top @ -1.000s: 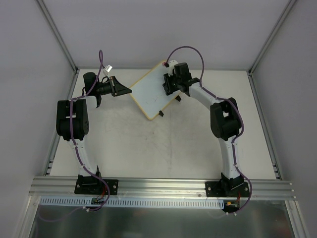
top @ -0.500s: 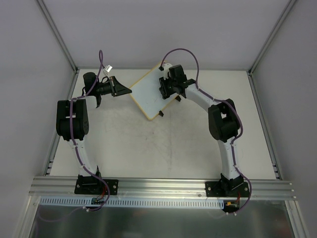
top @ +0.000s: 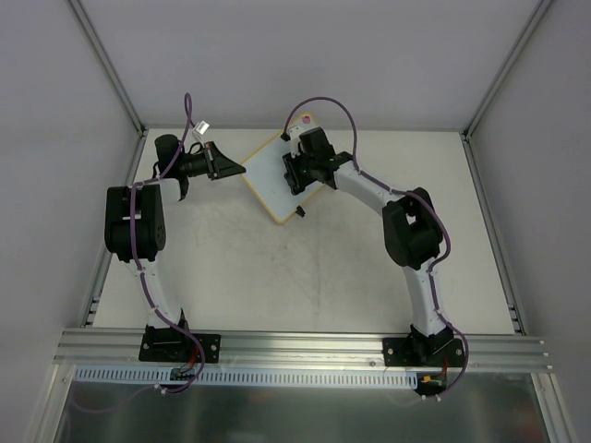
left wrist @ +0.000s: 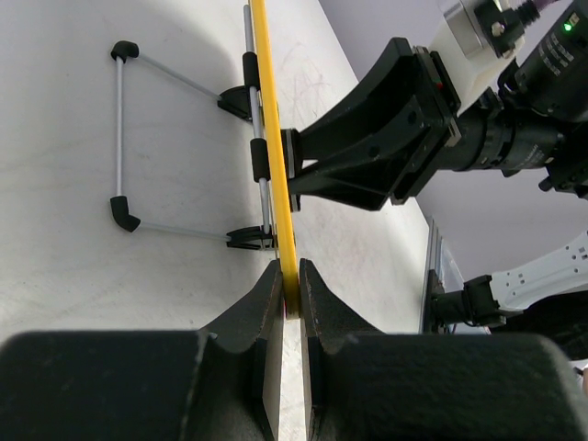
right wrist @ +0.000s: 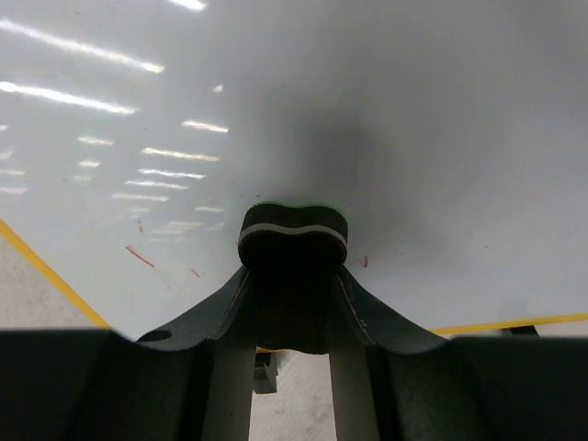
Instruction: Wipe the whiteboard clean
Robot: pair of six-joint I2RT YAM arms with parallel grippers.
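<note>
The whiteboard [top: 268,177] stands tilted at the back middle of the table, white with a yellow rim and a pink dot [top: 306,119] at its far corner. My left gripper [top: 235,168] is shut on its left corner; in the left wrist view the yellow rim [left wrist: 276,184] runs edge-on between the jaws of the left gripper [left wrist: 290,308]. My right gripper [top: 292,175] is shut on a black bow-shaped eraser [right wrist: 293,231] and presses it against the board face [right wrist: 367,101]. Small red marks [right wrist: 140,256] remain on the board beside the eraser.
A wire stand [left wrist: 119,138] with black clips [left wrist: 250,237] props the board from behind. The table [top: 305,277] is white and scuffed, with metal rails along its left [top: 115,231] and right [top: 489,231] sides and grey walls behind.
My right gripper has slid left across the board face with the eraser, uncovering the pink dot. The left arm and the board have not moved.
</note>
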